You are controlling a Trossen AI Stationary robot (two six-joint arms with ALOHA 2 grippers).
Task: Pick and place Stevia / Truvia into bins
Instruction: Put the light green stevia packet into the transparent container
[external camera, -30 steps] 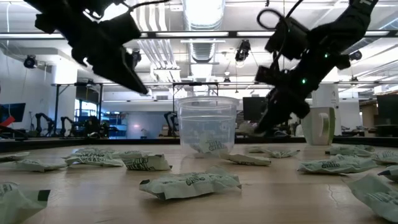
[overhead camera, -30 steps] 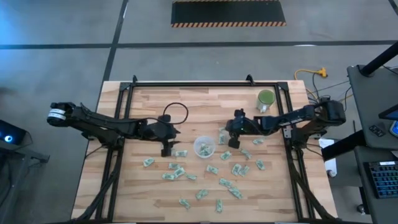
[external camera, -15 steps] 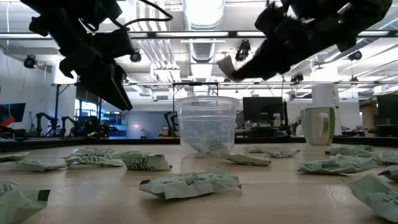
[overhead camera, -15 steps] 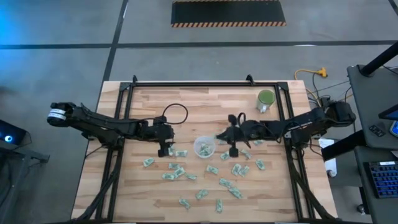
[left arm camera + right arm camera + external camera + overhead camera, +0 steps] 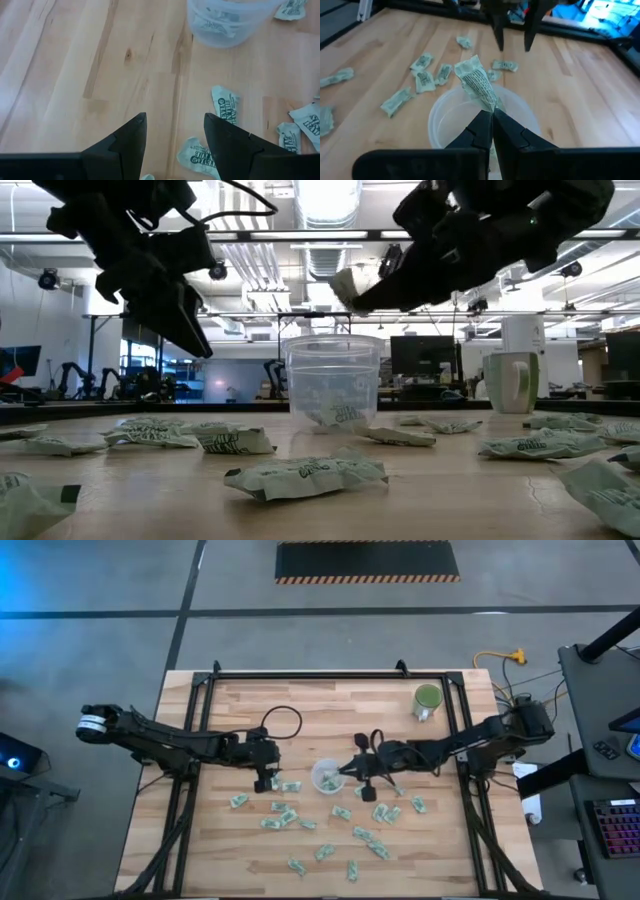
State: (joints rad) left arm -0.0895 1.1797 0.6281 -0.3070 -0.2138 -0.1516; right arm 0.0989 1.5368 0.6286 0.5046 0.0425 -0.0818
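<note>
1. My wooden counter (image 5: 320,705) is strewn with Stevia packets (image 5: 372,840).
2. My right tool (image 5: 491,116) pinches one packet (image 5: 476,80) just above the clear cup (image 5: 329,778).
3. My left tool (image 5: 172,131) hangs beside it, fingers apart, empty.

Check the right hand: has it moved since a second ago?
Yes. The right hand, shut on a packet, moved away from the mug and toward the cup.
</note>
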